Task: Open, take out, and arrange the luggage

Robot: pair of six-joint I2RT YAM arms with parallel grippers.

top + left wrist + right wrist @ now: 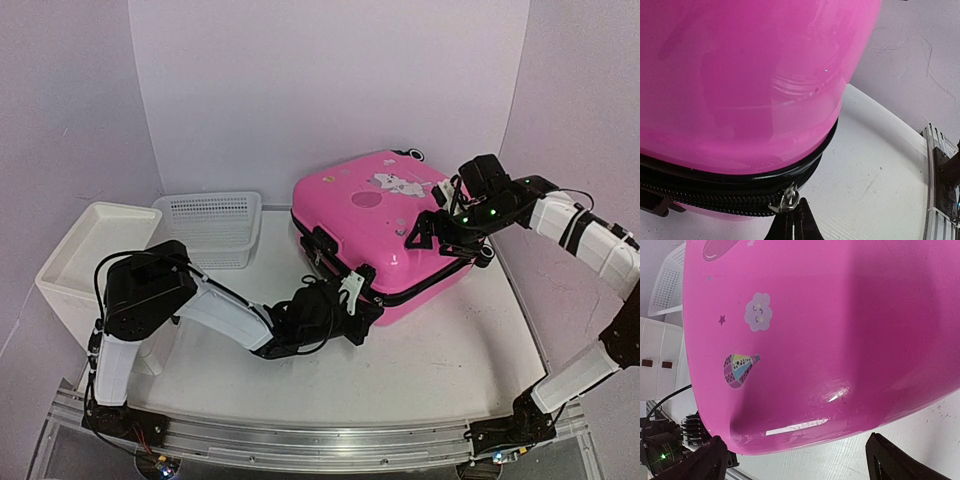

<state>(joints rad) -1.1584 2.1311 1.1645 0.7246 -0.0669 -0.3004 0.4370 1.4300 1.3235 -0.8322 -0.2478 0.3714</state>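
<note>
The luggage point(385, 225) is a glossy pink hard-shell suitcase with cartoon stickers, lying flat and closed right of the table's middle. Its black zipper point(715, 197) runs round the side. My left gripper point(362, 298) is at the suitcase's near corner. In the left wrist view its fingers point(805, 222) are pressed together, shut on the silver zipper pull point(785, 200) at their tips. My right gripper point(440, 225) hovers over the lid's right edge. It is open, its two fingers point(707, 460) wide apart over the pink shell point(830, 330), holding nothing.
A white mesh basket point(210, 225) stands left of the suitcase. A white drawer unit point(95, 260) is at the far left. White walls close in the back and sides. The metal rail point(300, 440) runs along the near edge.
</note>
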